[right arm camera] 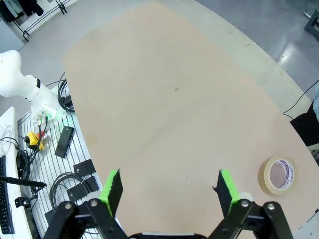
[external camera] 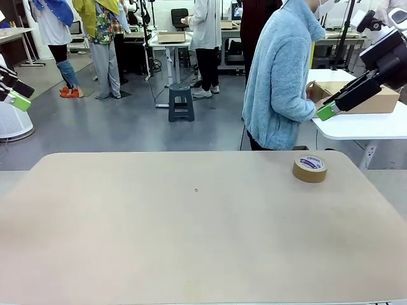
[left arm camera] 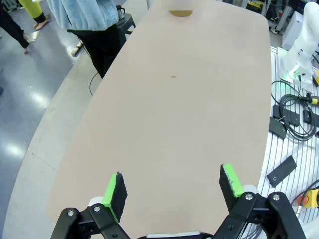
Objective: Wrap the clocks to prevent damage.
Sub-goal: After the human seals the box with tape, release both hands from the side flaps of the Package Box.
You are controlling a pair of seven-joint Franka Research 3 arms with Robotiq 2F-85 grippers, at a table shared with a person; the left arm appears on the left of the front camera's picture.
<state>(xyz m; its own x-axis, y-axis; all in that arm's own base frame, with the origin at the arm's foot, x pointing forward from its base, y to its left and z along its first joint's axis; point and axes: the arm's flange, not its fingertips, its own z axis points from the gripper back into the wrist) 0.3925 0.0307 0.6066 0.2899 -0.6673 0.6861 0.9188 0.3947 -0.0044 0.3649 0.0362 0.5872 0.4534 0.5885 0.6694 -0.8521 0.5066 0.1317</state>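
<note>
No clocks are in view. My left gripper (external camera: 15, 95) hangs high at the left edge of the front view, open and empty; in the left wrist view its green pads (left arm camera: 115, 190) stand wide apart above the tan table (left arm camera: 189, 109). On the right side my right gripper (external camera: 329, 110) is raised too, open with nothing between its pads (right arm camera: 225, 188). A roll of brown tape (external camera: 310, 168) lies flat at the table's far right, also seen as the tape roll (right arm camera: 277, 176) in the right wrist view and the tape roll (left arm camera: 180, 13) in the left wrist view.
A person in a light blue fleece (external camera: 280, 76) stands past the far edge, turned away, hands at a cardboard box (external camera: 365, 98) on a white side table (external camera: 362, 127). Cables and black parts (left arm camera: 291, 114) lie on a rack beside the table.
</note>
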